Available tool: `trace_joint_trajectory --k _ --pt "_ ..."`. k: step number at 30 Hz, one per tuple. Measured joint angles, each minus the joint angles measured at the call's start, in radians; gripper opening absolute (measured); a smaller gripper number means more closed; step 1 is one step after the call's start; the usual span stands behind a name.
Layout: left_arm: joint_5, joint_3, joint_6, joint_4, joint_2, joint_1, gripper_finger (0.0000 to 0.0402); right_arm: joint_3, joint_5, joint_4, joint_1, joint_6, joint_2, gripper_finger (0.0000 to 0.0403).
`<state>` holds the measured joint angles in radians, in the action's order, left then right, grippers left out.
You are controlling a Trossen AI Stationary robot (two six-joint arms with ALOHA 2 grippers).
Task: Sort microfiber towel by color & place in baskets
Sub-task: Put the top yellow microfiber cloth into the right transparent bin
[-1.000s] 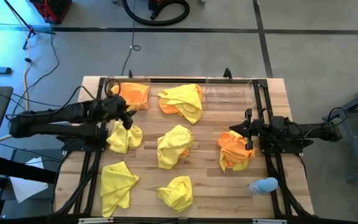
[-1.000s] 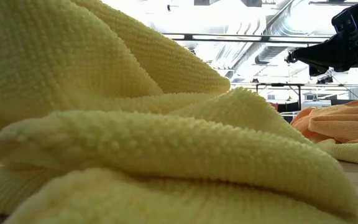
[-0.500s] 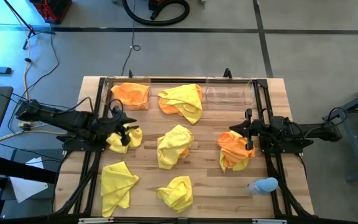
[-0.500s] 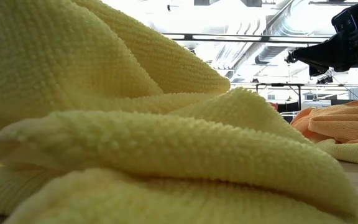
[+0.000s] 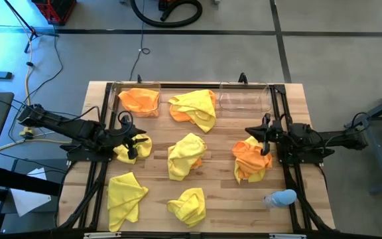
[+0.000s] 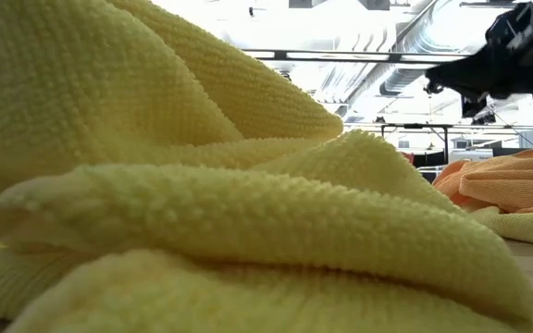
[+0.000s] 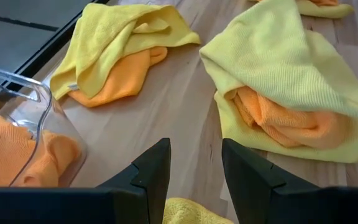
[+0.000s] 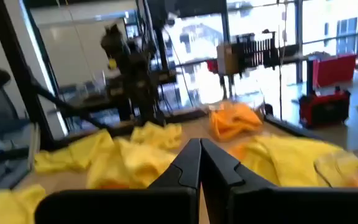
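High view shows an orange towel (image 5: 140, 101) in the left basket (image 5: 117, 93) at eleven o'clock, the right basket (image 5: 245, 97) at one, yellow towels (image 5: 186, 155) mid-table. Low view is mostly blocked by a yellow towel (image 6: 155, 203). Left wrist view shows the left gripper (image 7: 194, 168) spread. Right wrist view shows the right gripper (image 8: 200, 163) pressed together.

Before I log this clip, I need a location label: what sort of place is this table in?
Likely a robotics lab or workshop. The wooden table stands on a bare grey floor with loose cables; exposed ceiling ducts show overhead, and red equipment sits by big windows.
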<state>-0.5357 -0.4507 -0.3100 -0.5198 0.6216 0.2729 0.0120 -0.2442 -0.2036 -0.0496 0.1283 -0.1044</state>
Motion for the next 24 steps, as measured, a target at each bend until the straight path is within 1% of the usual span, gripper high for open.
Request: trace_joint_trajectory --k 3,7,11,13,14,17,20,24 --pt "0.0 0.0 0.017 0.002 0.0 0.0 0.0131 0.007 -0.04 -0.124 -0.009 -0.009 -0.107 0.0" --pt "-0.002 0.0 0.023 0.001 0.0 0.0 0.0131 0.105 -0.085 -0.124 -0.019 -0.037 -0.305 0.0" --pt "-0.034 0.0 0.025 0.002 0.0 0.0 0.0131 0.282 -0.095 -0.1 -0.008 -0.047 -0.529 0.0" --pt "-0.038 0.0 0.023 0.006 0.0 0.0 0.0131 0.397 -0.106 -0.07 0.009 -0.032 -0.638 0.0" --pt "-0.038 0.002 0.019 0.014 0.002 0.0 0.0131 0.457 -0.127 -0.048 0.02 -0.031 -0.691 0.0" --pt "-0.039 0.043 0.042 0.084 0.003 0.0 0.0131 0.653 -0.179 0.098 0.066 -0.031 -0.846 0.0" --pt "-0.038 0.075 0.092 0.132 0.002 -0.005 0.0131 0.87 -0.183 0.299 0.13 -0.028 -1.001 0.0" --pt "-0.038 0.076 0.092 0.141 0.0 -0.02 0.0131 1.135 -0.181 0.538 0.217 -0.005 -1.212 0.0005"
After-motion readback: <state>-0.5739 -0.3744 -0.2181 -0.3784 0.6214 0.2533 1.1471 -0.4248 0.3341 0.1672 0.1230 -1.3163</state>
